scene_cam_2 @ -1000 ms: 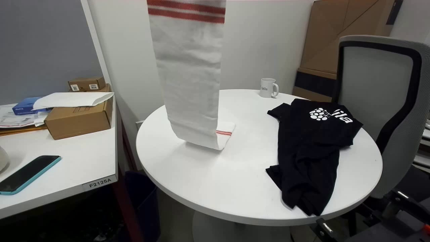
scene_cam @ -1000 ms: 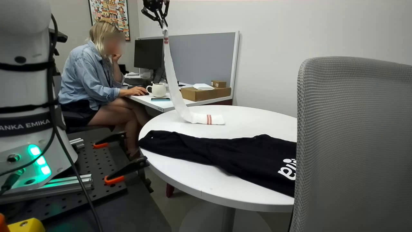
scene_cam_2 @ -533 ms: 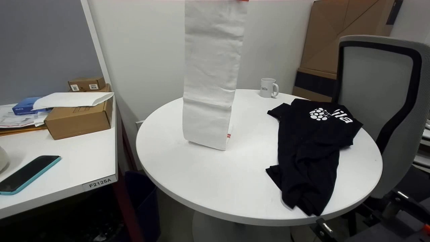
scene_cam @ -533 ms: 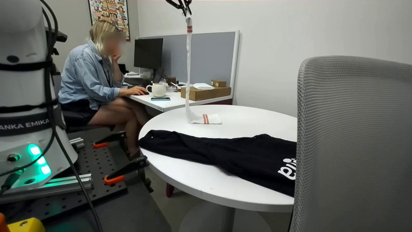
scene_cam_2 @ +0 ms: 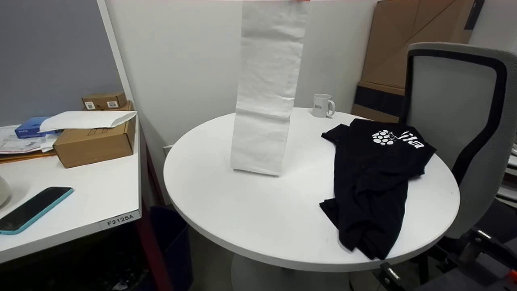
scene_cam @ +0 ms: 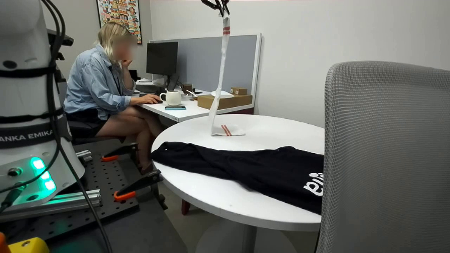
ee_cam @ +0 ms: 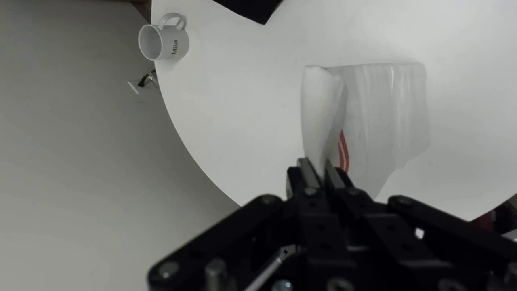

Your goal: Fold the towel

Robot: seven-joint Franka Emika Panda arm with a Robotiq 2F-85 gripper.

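The towel is a thin white cloth with reddish stripes. It hangs upright as a long strip in both exterior views. Its low end bends and lies on the round white table, with a striped part flat there. My gripper is shut on the towel's upper end, high above the table. In the wrist view the gripper pinches a fold of the towel, and the cloth hangs below towards the table. In an exterior view the gripper is out of frame above, and the table end is hidden behind the hanging cloth.
A black shirt with white lettering lies on the table. A white mug stands near the table's far edge. A grey chair is at the table. A desk with a cardboard box stands alongside, where a person sits.
The gripper has carried the towel's upper end to the right and slightly up in an exterior view. The hanging strip also moved right in both exterior views. The low end stays on the table.
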